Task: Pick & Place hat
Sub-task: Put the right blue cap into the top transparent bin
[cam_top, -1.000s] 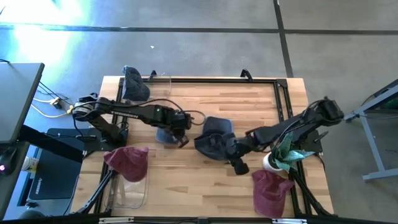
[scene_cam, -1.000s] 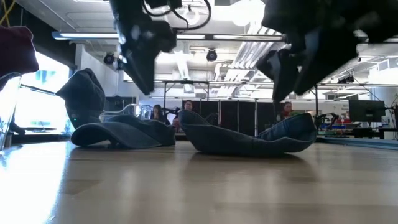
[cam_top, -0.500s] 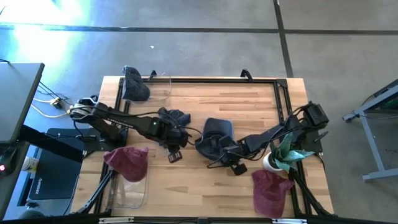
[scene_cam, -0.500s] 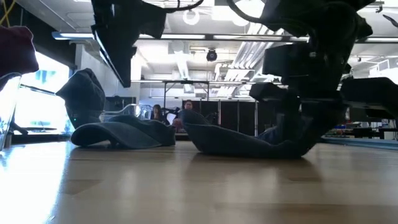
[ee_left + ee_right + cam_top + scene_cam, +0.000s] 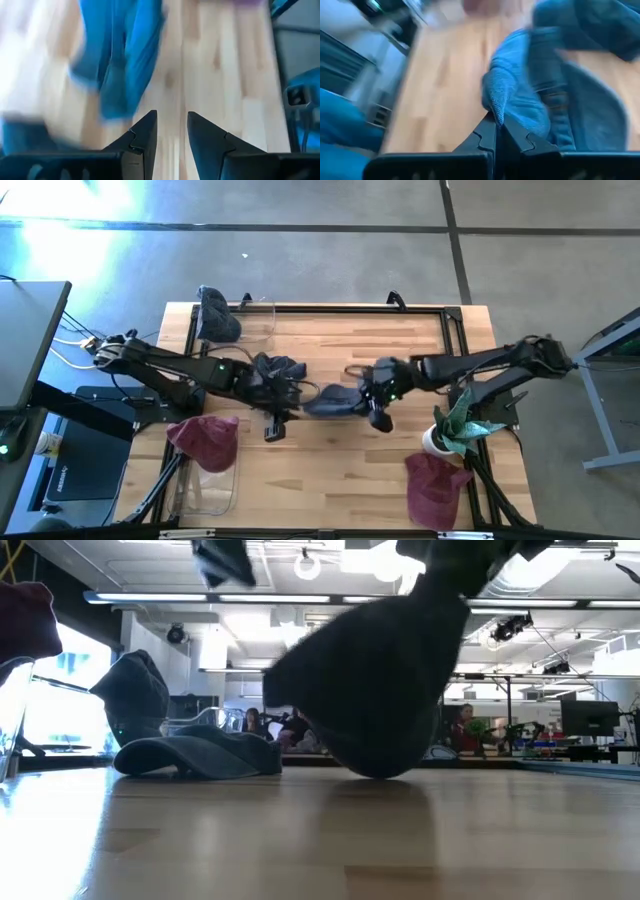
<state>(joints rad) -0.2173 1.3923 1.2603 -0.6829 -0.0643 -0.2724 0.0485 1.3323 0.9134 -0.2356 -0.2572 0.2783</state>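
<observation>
A blue denim hat (image 5: 328, 402) hangs from my right gripper (image 5: 362, 398) over the middle of the table; in the low view it is a dark hanging shape (image 5: 380, 690). My right gripper (image 5: 496, 119) is shut on it. A second denim hat (image 5: 278, 370) lies flat on the wood, left of centre (image 5: 200, 755). My left gripper (image 5: 270, 426) hovers just near of that hat, open, with only bare wood between its fingers (image 5: 171, 115). My right gripper pinches an edge of the denim hat (image 5: 496, 107) between its two shut fingers, coming slanted down from the table's right. The hat hangs below the fingers, bunched. Whether its lowest part (image 5: 380, 772) is clear of the table, I cannot tell.
A third denim hat (image 5: 215, 315) sits on a clear stand at the back left. One maroon hat (image 5: 205, 438) tops a clear stand at the front left, another (image 5: 435, 485) lies front right. A potted plant (image 5: 450, 430) stands by the right edge.
My right gripper has come down on the hat in the middle, shut on its edge and risen toward the far edge. The hat, flat on the wood before, now hangs bunched below it. My left gripper has risen.
</observation>
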